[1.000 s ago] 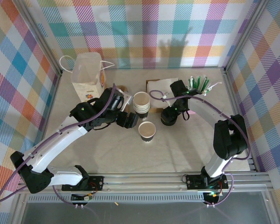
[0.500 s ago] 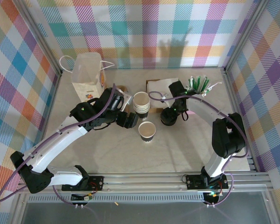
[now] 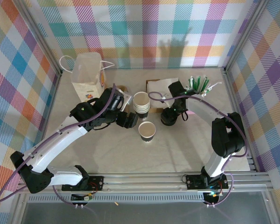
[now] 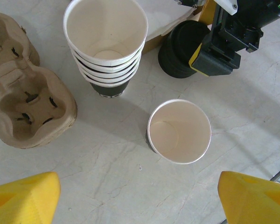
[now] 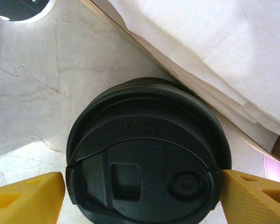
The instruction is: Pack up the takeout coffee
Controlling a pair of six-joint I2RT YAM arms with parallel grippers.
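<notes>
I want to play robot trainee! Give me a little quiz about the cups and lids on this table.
1. True or false: the single cup standing apart from the cup stack has a lid on it.
2. What sits between the yellow fingers of the right gripper? A) a banana B) the stack of black lids C) a spoon
3. Fill in the blank: in the left wrist view, the cup carrier lies to the ____ of the cup stack.

Key: 1 false, it is open and looks empty. 2 B. 3 left.
</notes>
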